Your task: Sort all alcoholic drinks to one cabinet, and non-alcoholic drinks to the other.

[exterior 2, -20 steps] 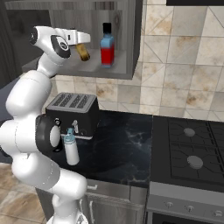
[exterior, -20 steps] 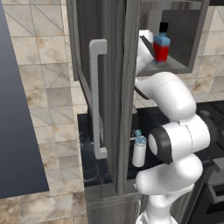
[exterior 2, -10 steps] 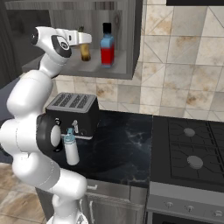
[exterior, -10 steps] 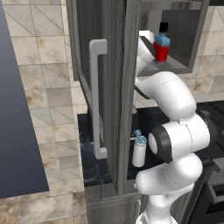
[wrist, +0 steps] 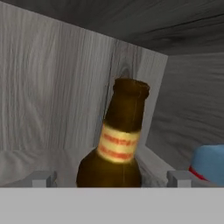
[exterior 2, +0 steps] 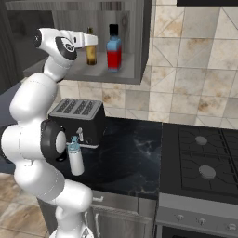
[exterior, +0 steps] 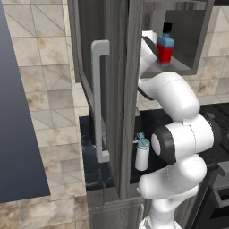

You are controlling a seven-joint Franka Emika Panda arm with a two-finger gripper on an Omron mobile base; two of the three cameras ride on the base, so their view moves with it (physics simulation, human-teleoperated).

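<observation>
- Two alcoholic drinks stand upright on the shelf of the open dark grey wood-grain wall cabinet (exterior 2: 135, 42): a slim amber-brown glass beer bottle (exterior 2: 91, 49) and, just to its right in the right base view, a squat red bottle with blue shoulders and a black cap (exterior 2: 113, 49).
- In the hand view the amber bottle (wrist: 118, 144) fills the middle, its pale label on the neck, with the red-and-blue bottle's shoulder (wrist: 210, 165) at the right edge.
- The two-finger gripper (exterior 2: 91, 39) sits at the amber bottle's neck, jaws spread wide to either side of it and not pressing on the glass.
- The cabinet's tall door (exterior: 114, 89), with a long pale grey bar handle (exterior: 99, 100), stands swung open.
- A white cylindrical bottle with a teal flip lid (exterior 2: 75, 157) stands on the dark marble counter (exterior 2: 130, 153), just in front of a black toaster (exterior 2: 79, 120).
- A black gas hob (exterior 2: 204, 160) lies to the right.
</observation>
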